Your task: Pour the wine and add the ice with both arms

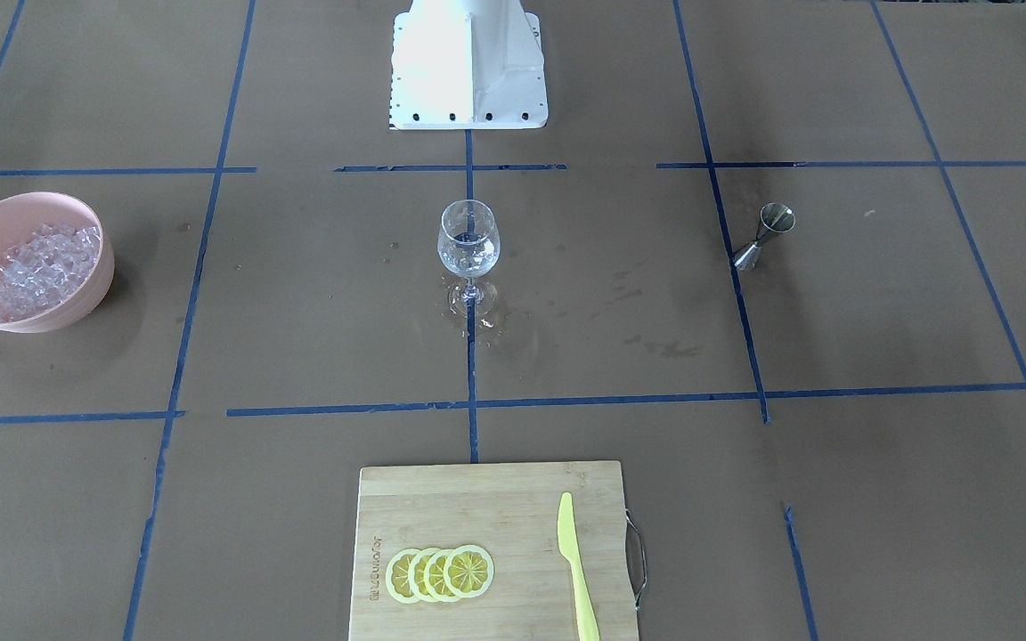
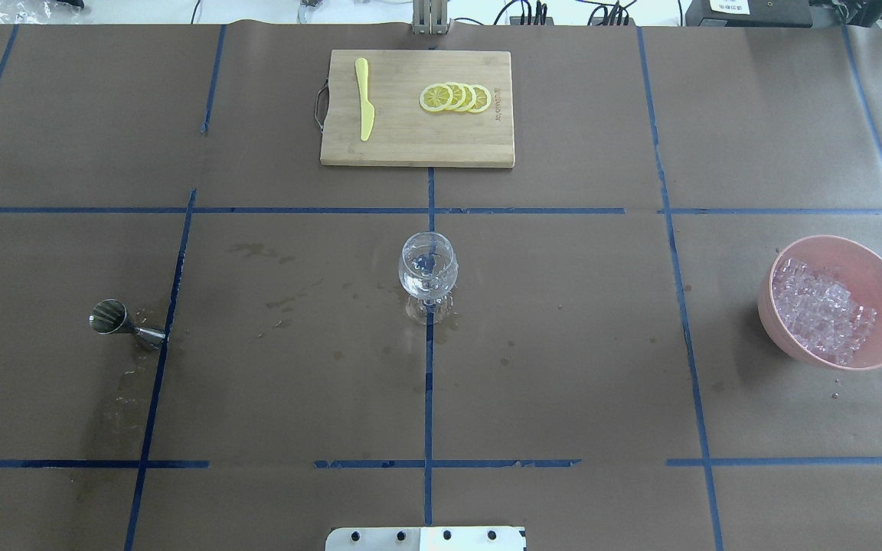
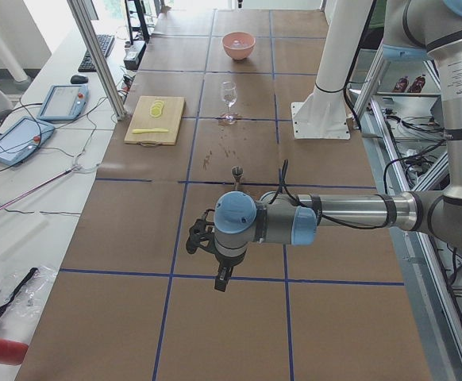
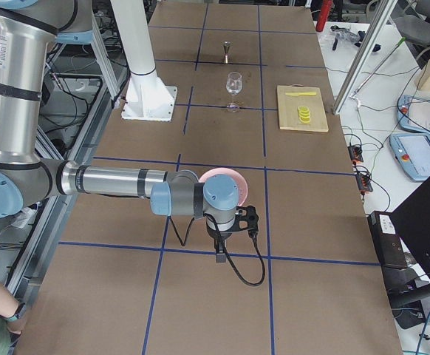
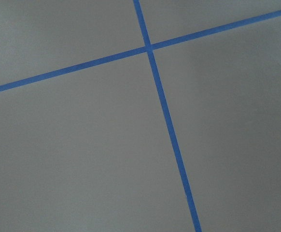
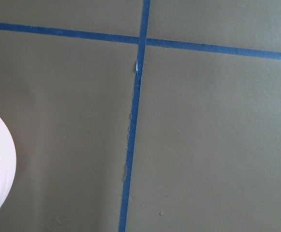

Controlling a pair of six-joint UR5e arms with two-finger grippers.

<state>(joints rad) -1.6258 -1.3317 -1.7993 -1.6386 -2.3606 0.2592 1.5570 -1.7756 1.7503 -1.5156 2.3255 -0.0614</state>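
Ice (image 2: 824, 314) fills a pink bowl (image 2: 881, 268) just beside the right gripper (image 4: 220, 254), a loose heap with no long axis, the bowl's mouth facing up. Whether that gripper or the left gripper (image 3: 223, 279) is parted or closed, I cannot tell. Both hang over brown paper (image 2: 563, 344) gridded with blue tape (image 5: 164, 116). Beyond the left gripper stands a steel jigger (image 3: 236, 172). Farther off are the upright wine glass (image 1: 468, 240) and a bamboo board (image 1: 477, 499) whose burnt-in mark is too small to read.
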